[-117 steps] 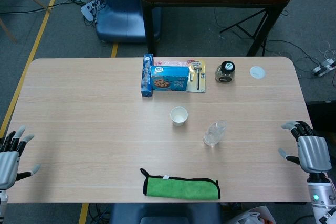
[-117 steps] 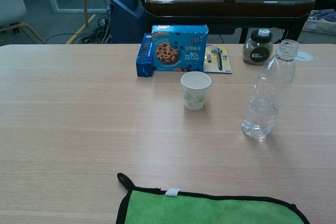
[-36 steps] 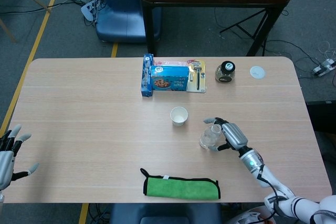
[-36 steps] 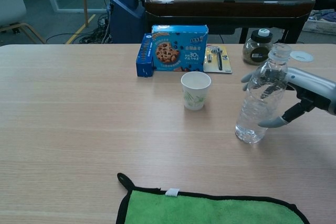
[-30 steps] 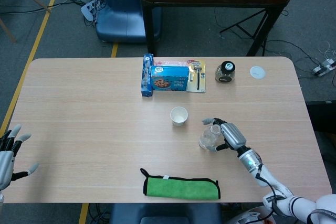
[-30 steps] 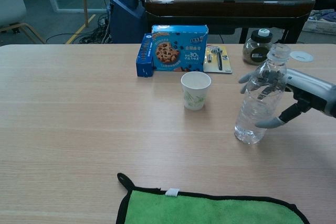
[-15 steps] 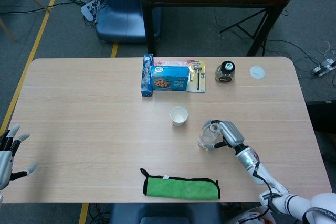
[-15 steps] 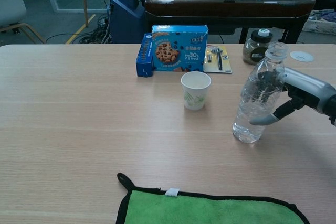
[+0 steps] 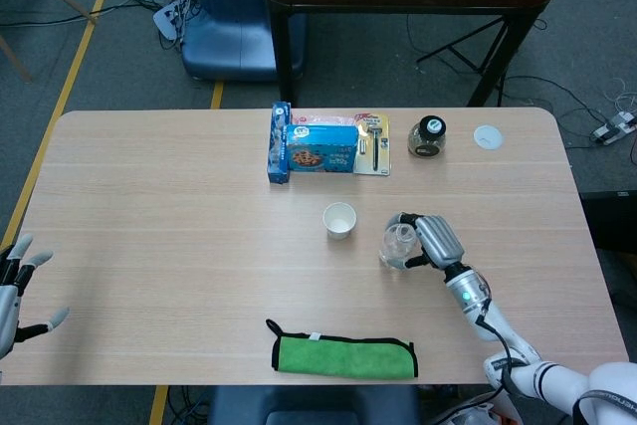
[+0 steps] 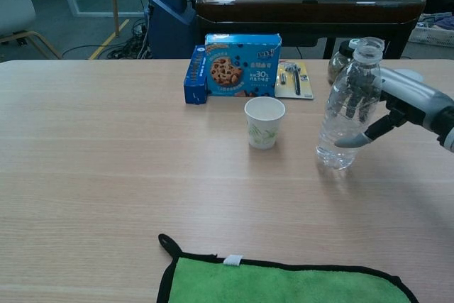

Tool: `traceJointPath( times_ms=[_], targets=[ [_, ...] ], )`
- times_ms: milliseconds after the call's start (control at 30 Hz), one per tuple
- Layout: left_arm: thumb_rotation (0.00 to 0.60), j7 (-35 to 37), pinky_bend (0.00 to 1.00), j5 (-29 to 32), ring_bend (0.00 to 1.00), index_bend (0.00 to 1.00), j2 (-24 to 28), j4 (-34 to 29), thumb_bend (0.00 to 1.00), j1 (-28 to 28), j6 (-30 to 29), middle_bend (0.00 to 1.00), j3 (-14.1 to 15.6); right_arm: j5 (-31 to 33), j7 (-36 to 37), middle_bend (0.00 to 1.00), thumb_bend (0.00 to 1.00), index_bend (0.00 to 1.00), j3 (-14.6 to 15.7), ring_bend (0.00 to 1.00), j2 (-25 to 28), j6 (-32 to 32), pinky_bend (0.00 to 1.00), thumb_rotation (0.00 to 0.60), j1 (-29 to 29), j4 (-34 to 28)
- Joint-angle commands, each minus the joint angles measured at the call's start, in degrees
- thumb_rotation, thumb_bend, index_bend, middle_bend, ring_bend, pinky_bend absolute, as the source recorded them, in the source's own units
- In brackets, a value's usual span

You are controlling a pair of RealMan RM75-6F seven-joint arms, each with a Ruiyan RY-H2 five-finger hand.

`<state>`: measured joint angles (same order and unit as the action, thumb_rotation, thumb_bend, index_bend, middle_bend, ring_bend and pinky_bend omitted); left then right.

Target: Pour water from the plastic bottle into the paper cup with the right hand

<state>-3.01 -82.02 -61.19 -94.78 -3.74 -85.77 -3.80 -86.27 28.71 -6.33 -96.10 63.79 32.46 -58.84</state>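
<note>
One clear plastic bottle (image 10: 349, 110) — uncapped, upright.

Two views are given of one wooden table (image 9: 179, 236). In the head view, the scene is seen from high above, looking steeply down, so the whole tabletop is taken in along with the grey floor and a dark table beyond its far edge. In the chest view, the table is seen from low and close, just above its near edge, looking down across it at a slant. Shared by both are the paper cup (image 9: 339, 219) (image 10: 264, 122), the plastic bottle (image 9: 397, 246) (image 10: 347, 108), the blue biscuit box (image 9: 321, 148) (image 10: 242, 65) and the green cloth (image 9: 343, 355) (image 10: 284, 282), which is cropped in the chest view.
</note>
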Motion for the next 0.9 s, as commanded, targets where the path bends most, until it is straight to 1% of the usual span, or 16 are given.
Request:
traceJointPath(
  times_ms=[33, 300, 433, 600, 767, 900],
  targets=[
    [0.6, -0.01, 0.31, 0.0, 0.03, 0.22, 0.09, -0.09, 0.12, 0.01, -0.06, 0.0, -0.04, 2.19, -6.06, 0.63, 0.0, 0.61, -2.45, 0.56, 0.38, -0.34, 0.57, 0.6, 1.25, -1.62],
    [0.6, -3.91, 0.31, 0.42, 0.03, 0.22, -0.35, 0.45, 0.12, 0.03, -0.5, 0.0, -0.15, 5.91, -18.63, 0.65, 0.0, 0.62, -5.97, 0.58, 1.44, -2.16, 0.58, 0.6, 3.9, -3.54],
    [0.6, -3.95, 0.31, 0.43, 0.03, 0.22, -0.28, 0.17, 0.12, 0.05, -0.41, 0.0, -0.09, 7.59, -24.61, 0.65, 0.0, 0.62, -7.04, 0.58, 2.38, -3.38, 0.58, 0.6, 5.13, -4.96],
    [0.6, -3.91, 0.31, 0.53, 0.03, 0.22, -0.23, 0.17, 0.12, -0.03, -0.08, 0.0, -0.03, 10.3, -34.35, 0.65, 0.02, 0.62, -7.94, 0.58, 4.01, -5.95, 0.58, 0.6, 7.02, -7.09],
    [0.6, -3.94, 0.3, 0.69, 0.05, 0.22, -0.23, 0.14, 0.12, 0.01, -0.13, 0.0, -0.1, 14.78, -44.26, 0.65, 0.03, 0.62, -9.28, 0.58, 5.2, -8.52, 0.59, 0.6, 8.96, -8.89],
    [0.6, -3.89, 0.31, 0.49, 0.05, 0.22, -0.13, -0.03, 0.12, 0.06, -0.29, 0.0, -0.07, 19.62, -51.62, 0.65, 0.03, 0.62, -10.19, 0.58, 5.85, -10.16, 0.59, 0.6, 10.23, -10.17]
  ],
)
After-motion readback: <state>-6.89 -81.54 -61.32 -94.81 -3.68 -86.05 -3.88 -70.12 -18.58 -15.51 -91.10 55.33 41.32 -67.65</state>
